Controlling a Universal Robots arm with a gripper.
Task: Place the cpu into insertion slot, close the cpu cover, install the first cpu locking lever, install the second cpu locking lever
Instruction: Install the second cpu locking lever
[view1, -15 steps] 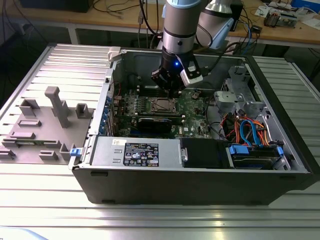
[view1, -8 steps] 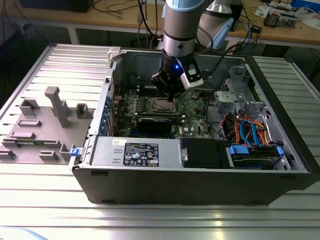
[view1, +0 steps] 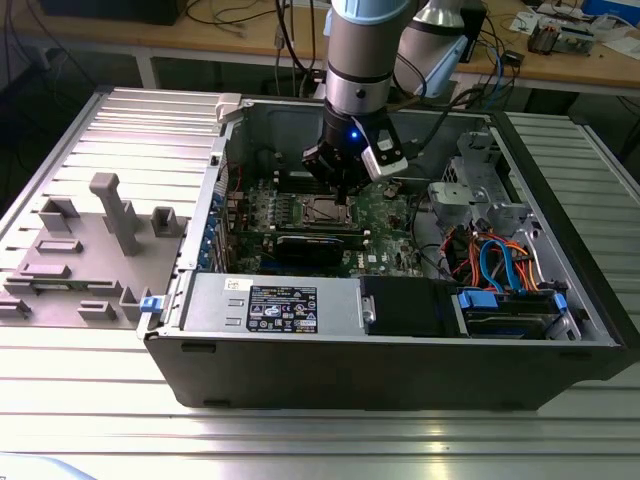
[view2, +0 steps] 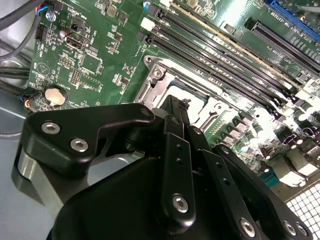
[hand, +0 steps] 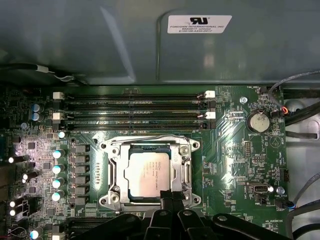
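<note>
The arm hangs straight down into the open computer case (view1: 560, 300), and the gripper (view1: 343, 192) sits low over the green motherboard (view1: 385, 215), right at the insertion slot (view1: 322, 209) as the exterior view has it. In the first wrist view the cpu (hand: 149, 173) lies flat in the insertion slot (hand: 112, 172), dull silver top facing up, square to the frame. The cpu cover (hand: 186, 165) is down around it, its silvery frame bordering the chip on all sides with the chip showing through the central cut-out. The gripper (hand: 172, 196) comes in at the edge of the socket nearest the camera, and its black fingers (hand: 166, 199) are pressed close together, tips right at the cover's rim; whether they actually touch the metal, I cannot tell. Nothing is pinched between them.

From the second wrist view, the gripper (view2: 176, 107) points down at the socket's silvery frame (view2: 155, 82), with the fingers (view2: 172, 125) drawn together into a narrow point. The long memory slots (hand: 135, 112) run alongside the socket on its far side, just beside it, and a round coin battery (hand: 259, 121) sits well apart on the board. Outside the case, on the exterior view's left, a grey fixture tray (view1: 90, 250) rests on the ribbed metal table (view1: 300, 440)
</note>
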